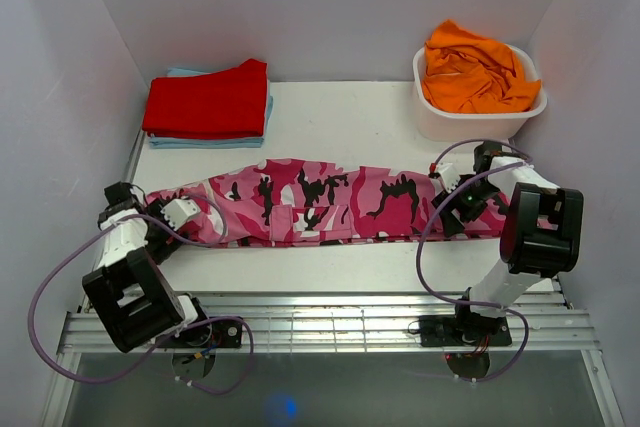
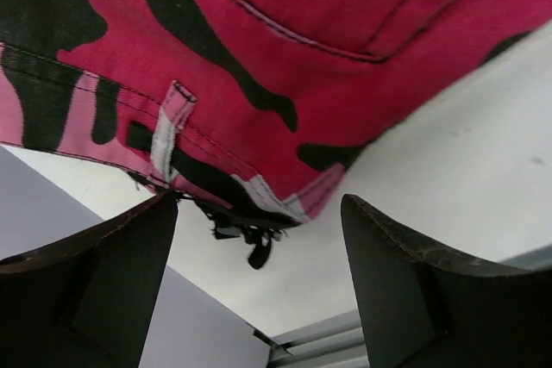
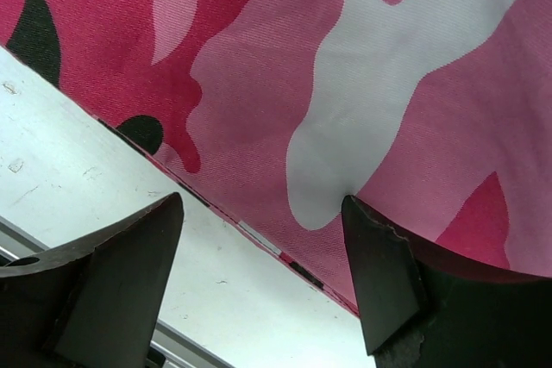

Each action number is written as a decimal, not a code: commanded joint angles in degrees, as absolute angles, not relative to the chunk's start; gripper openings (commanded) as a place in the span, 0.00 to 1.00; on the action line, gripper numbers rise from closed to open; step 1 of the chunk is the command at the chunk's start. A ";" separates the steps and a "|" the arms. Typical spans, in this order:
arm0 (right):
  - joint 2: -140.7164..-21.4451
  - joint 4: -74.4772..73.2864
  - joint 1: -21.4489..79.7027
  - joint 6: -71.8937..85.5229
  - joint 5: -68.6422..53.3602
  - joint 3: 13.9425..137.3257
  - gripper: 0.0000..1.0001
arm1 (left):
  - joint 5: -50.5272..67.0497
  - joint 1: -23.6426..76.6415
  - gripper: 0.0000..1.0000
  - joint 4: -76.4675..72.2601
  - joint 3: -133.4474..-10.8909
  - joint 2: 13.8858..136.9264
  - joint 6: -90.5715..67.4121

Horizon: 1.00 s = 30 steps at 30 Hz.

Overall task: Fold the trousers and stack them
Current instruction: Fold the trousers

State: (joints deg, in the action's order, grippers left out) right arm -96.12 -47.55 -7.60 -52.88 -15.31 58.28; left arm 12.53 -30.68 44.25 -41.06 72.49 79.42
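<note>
Closest in, a ribbed metal rail [image 1: 330, 322] carries both arm bases along the near edge of the table [image 1: 330, 112]. At far left, the left gripper [image 1: 183, 212] sits low at the left end of the trousers [image 1: 320, 202] with its jaws spread wide and nothing pinched. Its wrist view shows the waistband corner, with a belt loop [image 2: 177, 118], just ahead of the gap between the dark fingers [image 2: 103, 273]. The trousers lie flat in one long band across the middle of the table, running left to right between the two grippers. Behind the left end, near the back wall, a folded red garment [image 1: 208, 99] rests on a blue cloth [image 1: 200, 142]. At the right end of the band the right gripper [image 1: 452, 197] is down at the cloth, jaws likewise held apart. Its wrist view shows the fabric's edge crossing ahead of the gap, and whether a fingertip [image 3: 371, 239] touches the cloth I cannot tell. In the back right corner a white tub [image 1: 480, 119] holds a crumpled orange garment [image 1: 470, 72], well apart from the trousers.
</note>
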 commanded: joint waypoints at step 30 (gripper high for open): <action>-101.16 -40.87 -7.73 -54.32 -3.96 53.44 0.68 | 7.56 -31.11 0.00 21.71 -44.49 79.72 100.37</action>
State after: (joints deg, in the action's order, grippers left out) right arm -96.36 -45.06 -6.70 -52.73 -11.92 57.47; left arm 13.15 -29.45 30.15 -49.98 79.22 96.12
